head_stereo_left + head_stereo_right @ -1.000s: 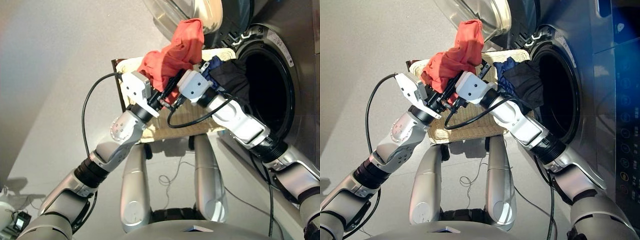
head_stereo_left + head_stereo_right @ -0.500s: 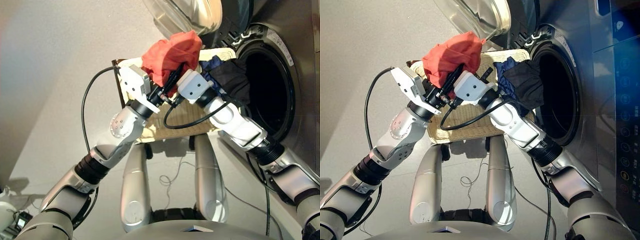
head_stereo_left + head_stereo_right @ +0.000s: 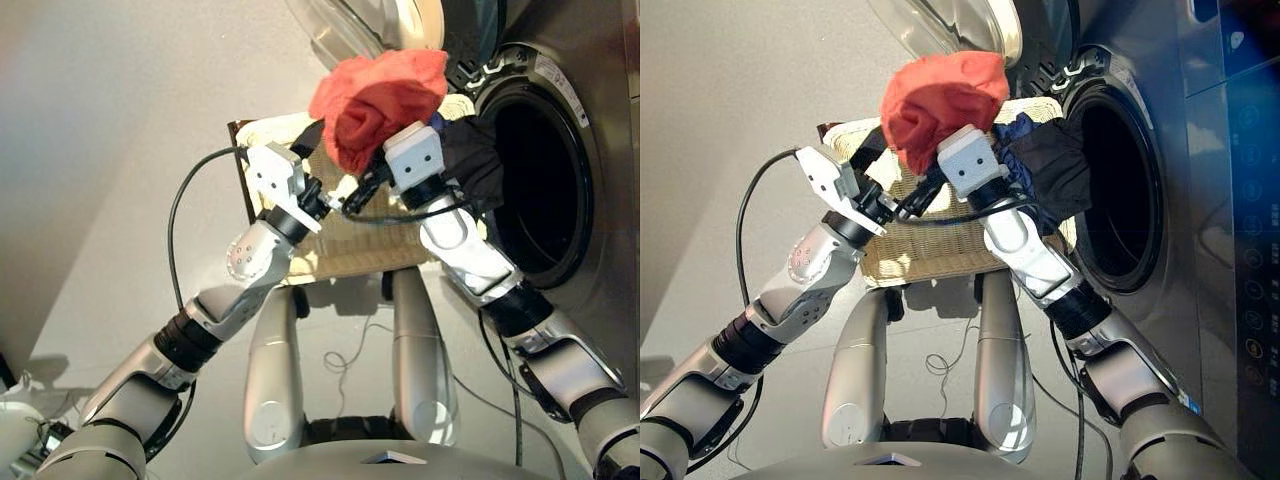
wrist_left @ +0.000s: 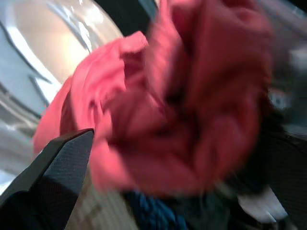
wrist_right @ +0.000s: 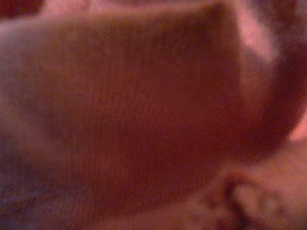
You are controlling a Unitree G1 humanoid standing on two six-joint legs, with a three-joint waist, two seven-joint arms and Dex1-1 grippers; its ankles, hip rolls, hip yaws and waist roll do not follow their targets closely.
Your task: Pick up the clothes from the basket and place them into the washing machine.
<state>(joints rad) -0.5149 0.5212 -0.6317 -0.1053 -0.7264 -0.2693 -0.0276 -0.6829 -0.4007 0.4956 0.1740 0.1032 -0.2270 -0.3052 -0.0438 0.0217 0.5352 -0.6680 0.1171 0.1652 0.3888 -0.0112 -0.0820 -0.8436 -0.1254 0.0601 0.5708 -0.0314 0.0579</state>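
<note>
The coral-red garment [image 3: 385, 100] hangs bunched above the cream wicker basket [image 3: 350, 250], just left of the washing machine's drum hole [image 3: 540, 180]. My right gripper [image 3: 368, 138] is buried in it from below and shut on it; red cloth fills the right wrist view [image 5: 153, 115]. My left gripper [image 3: 328, 165] is open just below and left of the cloth, holding nothing, and its wrist view shows one finger [image 4: 53, 182] in front of the red cloth [image 4: 192, 105]. The black garment [image 3: 470, 160] and the navy one [image 3: 1015, 130] lie over the basket's right end by the drum rim.
The round glass door [image 3: 370, 30] stands open behind the basket. A lit control panel [image 3: 1250, 250] runs down the machine's right side. A dark stand [image 3: 237, 130] shows at the basket's left end. A thin cable [image 3: 345, 360] lies on the grey floor.
The coral-red garment has risen and moved right toward the drum with my right gripper. My left gripper has let go of it and stays lower left.
</note>
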